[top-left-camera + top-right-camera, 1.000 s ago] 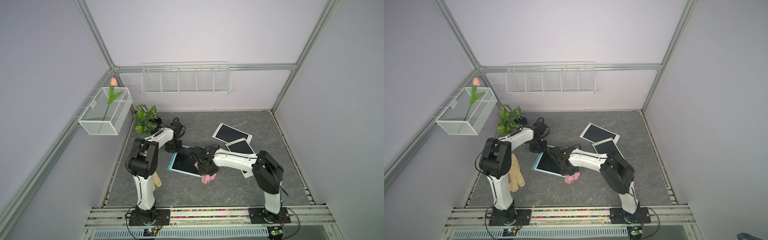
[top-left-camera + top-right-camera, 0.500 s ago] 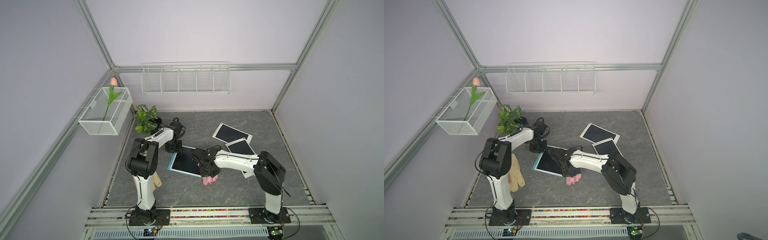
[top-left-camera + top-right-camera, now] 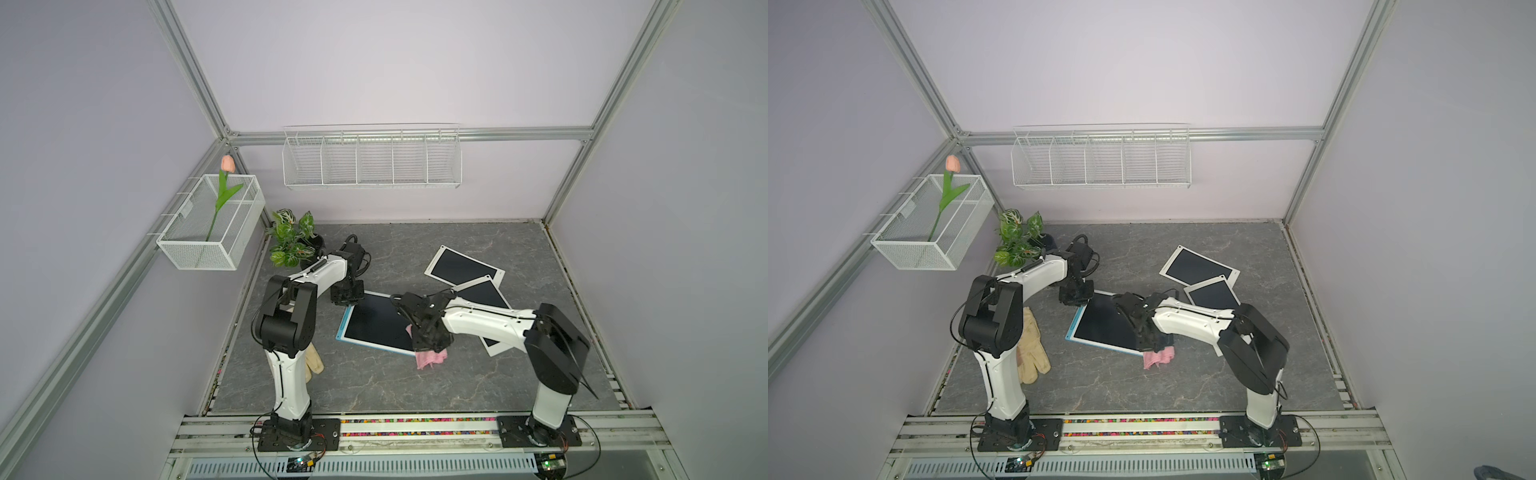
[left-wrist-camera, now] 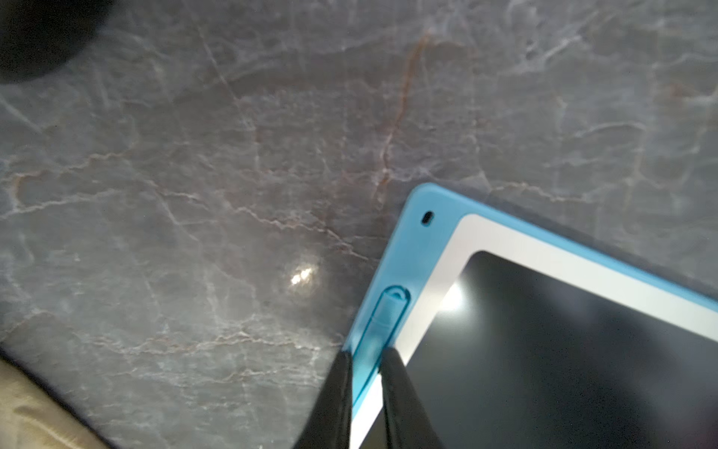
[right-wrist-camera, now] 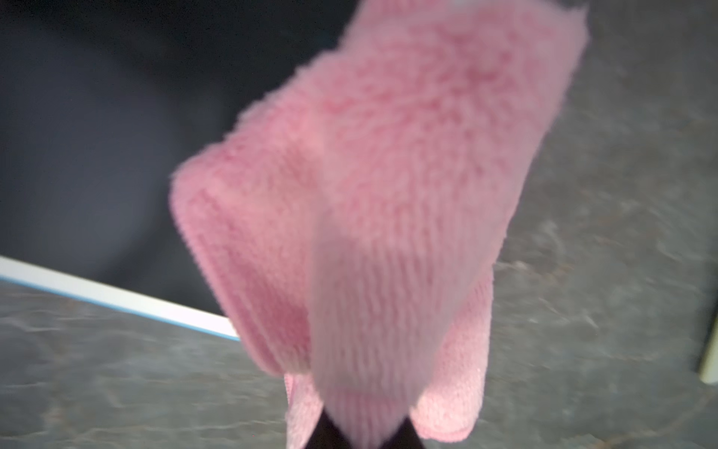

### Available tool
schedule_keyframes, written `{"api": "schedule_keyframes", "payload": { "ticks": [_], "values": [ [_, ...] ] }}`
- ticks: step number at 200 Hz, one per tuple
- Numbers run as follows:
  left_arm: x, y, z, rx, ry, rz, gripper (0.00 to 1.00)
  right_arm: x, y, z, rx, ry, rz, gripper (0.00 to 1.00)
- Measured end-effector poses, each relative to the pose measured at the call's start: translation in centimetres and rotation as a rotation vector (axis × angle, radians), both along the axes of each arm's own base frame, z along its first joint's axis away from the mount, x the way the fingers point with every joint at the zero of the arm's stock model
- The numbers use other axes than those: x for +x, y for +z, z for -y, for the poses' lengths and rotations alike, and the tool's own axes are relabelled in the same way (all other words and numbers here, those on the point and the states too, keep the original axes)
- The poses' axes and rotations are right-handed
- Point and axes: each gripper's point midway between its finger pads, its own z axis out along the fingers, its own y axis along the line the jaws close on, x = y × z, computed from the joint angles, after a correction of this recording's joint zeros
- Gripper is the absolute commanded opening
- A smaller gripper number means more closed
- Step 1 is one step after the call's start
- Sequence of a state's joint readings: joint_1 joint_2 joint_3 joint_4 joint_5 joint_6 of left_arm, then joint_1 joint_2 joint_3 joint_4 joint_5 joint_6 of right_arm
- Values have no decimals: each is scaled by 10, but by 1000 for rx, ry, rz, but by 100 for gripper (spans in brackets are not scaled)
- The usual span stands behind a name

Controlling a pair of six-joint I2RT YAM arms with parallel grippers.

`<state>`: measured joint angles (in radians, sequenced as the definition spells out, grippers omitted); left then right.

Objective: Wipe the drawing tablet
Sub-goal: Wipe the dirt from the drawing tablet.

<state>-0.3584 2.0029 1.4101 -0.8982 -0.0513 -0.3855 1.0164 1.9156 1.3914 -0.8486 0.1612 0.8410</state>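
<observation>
The drawing tablet [image 3: 376, 322] [image 3: 1102, 324], blue-rimmed with a dark screen, lies flat mid-table. My left gripper [image 3: 347, 297] [image 3: 1075, 296] points down at its far left corner. In the left wrist view the shut left gripper [image 4: 367, 357] stands on the tablet's [image 4: 544, 350] blue rim, by the stylus slot. My right gripper [image 3: 430, 338] [image 3: 1148, 340] is over the tablet's near right corner, shut on a pink cloth [image 3: 430, 357] [image 3: 1158, 357]. The cloth [image 5: 388, 194] drapes across the screen edge [image 5: 97, 136] and the table.
Two white-framed tablets [image 3: 463, 266] [image 3: 484, 297] lie overlapping behind the right arm. A potted plant [image 3: 291, 239] stands at the back left. A beige glove [image 3: 1030, 345] lies by the left arm's base. Wire baskets [image 3: 370, 160] [image 3: 212, 224] hang on the walls.
My right gripper has dragged the pink cloth a little to the right at the tablet's near right corner. The left arm has stayed put.
</observation>
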Motion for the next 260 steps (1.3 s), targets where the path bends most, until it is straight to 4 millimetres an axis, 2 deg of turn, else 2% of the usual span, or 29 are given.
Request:
{"api": "schedule_keyframes", "payload": {
  "ticks": [12,26,34,44,57,63,77,101,117,130,152,172,191,220,260],
  "values": [
    [0,0,0,0,0,0,19,2,5,-50,58,65,25,7],
    [0,0,0,0,0,0,19,-2,5,-92,117,126,30,7],
    [0,0,0,-1,0,-1,18,-7,3,-105,136,148,27,7],
    [0,0,0,0,0,-1,18,-11,-1,-106,137,158,13,7],
    [0,0,0,0,0,-1,18,-13,-10,-89,116,143,-6,7],
    [0,0,0,0,0,-1,18,-14,-15,-73,104,126,-17,7],
    [0,0,0,-1,0,-1,19,-17,-20,-28,70,71,-43,7],
    [0,0,1,-2,0,-4,19,-21,-12,55,22,-52,-43,7],
    [1,1,1,-1,0,-5,19,-27,-7,88,-11,-99,-45,7],
    [1,1,1,-1,0,-5,19,-28,-2,94,-19,-104,-41,7],
    [1,1,1,0,0,-6,20,-22,9,85,4,-99,-17,7],
    [1,2,0,4,1,-7,23,-10,30,77,38,-102,29,7],
    [1,3,-1,9,2,-11,27,-1,48,79,68,-112,68,7],
    [0,5,-1,12,3,-18,32,-2,58,105,57,-141,73,7],
    [-3,8,-3,23,14,-34,44,-22,43,144,13,-174,-21,7]
  ]
}}
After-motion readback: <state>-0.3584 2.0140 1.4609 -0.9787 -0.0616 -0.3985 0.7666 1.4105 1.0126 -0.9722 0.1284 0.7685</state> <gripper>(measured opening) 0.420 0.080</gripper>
